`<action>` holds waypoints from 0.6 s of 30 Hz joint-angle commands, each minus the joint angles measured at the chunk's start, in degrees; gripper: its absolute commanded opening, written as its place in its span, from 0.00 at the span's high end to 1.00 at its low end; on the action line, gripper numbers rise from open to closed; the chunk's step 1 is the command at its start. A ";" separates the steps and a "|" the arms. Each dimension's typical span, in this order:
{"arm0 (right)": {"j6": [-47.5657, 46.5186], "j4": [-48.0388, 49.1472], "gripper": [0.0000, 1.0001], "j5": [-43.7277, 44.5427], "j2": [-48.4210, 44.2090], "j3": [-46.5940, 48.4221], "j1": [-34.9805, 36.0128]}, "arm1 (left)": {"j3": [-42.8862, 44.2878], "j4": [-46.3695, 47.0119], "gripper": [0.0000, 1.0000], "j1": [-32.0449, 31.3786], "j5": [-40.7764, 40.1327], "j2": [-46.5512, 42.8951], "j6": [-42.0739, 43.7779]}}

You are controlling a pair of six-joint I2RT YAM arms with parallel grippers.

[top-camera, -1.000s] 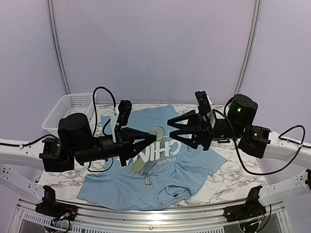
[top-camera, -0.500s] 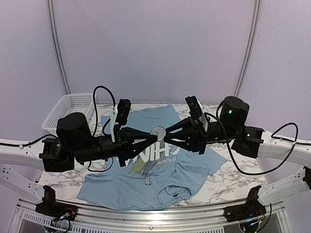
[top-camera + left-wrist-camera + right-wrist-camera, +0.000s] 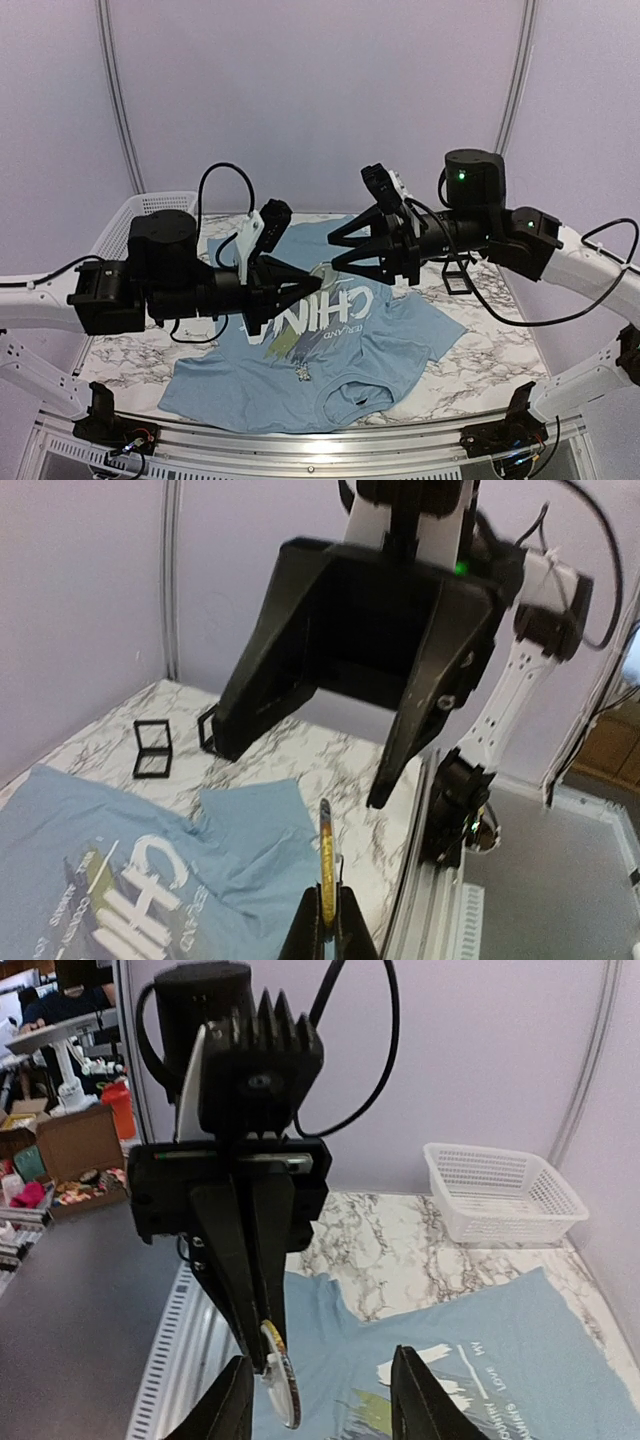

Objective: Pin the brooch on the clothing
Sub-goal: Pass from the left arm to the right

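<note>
My left gripper (image 3: 314, 271) is shut on the brooch (image 3: 320, 267), a small round gold-rimmed disc, and holds it in the air above the light blue CHINA T-shirt (image 3: 300, 372). In the left wrist view the brooch (image 3: 326, 865) stands edge-on between my fingertips (image 3: 305, 935). My right gripper (image 3: 332, 257) is open, facing the left one tip to tip, its jaws on either side of the brooch without touching it. In the right wrist view the brooch (image 3: 281, 1388) hangs between my open fingers (image 3: 232, 1405), held by the left gripper (image 3: 262, 1358). The shirt (image 3: 490, 1360) lies flat below.
A white mesh basket (image 3: 150, 214) stands at the back left; it also shows in the right wrist view (image 3: 500, 1192). Small square black cases (image 3: 152, 750) lie on the marble beyond the shirt, one near the right arm (image 3: 458, 279). The table's metal front rail (image 3: 320, 440) runs along the near edge.
The right gripper moved left up to the brooch, staying open. Both grippers then turned slightly above the shirt, the left one still holding the brooch.
</note>
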 commanded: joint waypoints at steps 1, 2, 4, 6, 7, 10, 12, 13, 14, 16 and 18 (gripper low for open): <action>-14.74 -27.71 0.56 7.07 3.71 10.78 0.36 | 14.41 -28.56 1.00 0.26 -4.88 2.77 7.16; -15.77 -30.16 0.55 7.22 4.59 12.49 0.40 | 16.39 -31.69 1.00 0.26 -5.11 3.27 7.74; -16.79 -32.21 0.55 7.04 6.05 14.43 0.59 | 20.00 -35.79 1.00 0.26 -4.60 4.15 9.39; -16.82 -32.07 0.59 7.05 7.08 15.01 1.21 | 22.46 -37.62 1.00 0.22 -4.10 4.99 10.01; -16.78 -31.94 0.61 7.05 7.55 15.17 1.65 | 23.05 -37.77 1.00 0.25 -4.03 5.25 10.07; -16.67 -31.43 0.61 7.20 8.39 15.68 2.60 | 23.90 -38.48 1.00 0.18 -3.24 5.82 11.02; -16.65 -30.66 0.58 7.31 8.19 15.62 2.66 | 24.33 -39.57 1.00 0.18 -3.24 6.14 11.19; -16.59 -30.31 0.54 7.70 8.06 15.67 2.65 | 24.48 -40.04 1.00 0.18 -3.36 6.17 11.21; -16.56 -30.07 0.50 8.39 7.84 15.87 2.65 | 24.62 -40.48 1.00 0.18 -3.34 6.18 11.29; -16.21 -28.87 0.47 8.31 7.61 16.39 2.58 | 24.67 -40.76 1.00 0.18 -3.21 6.06 11.38; -15.47 -27.34 0.50 6.66 7.71 16.92 2.58 | 24.71 -40.89 1.00 0.18 -3.10 6.01 11.51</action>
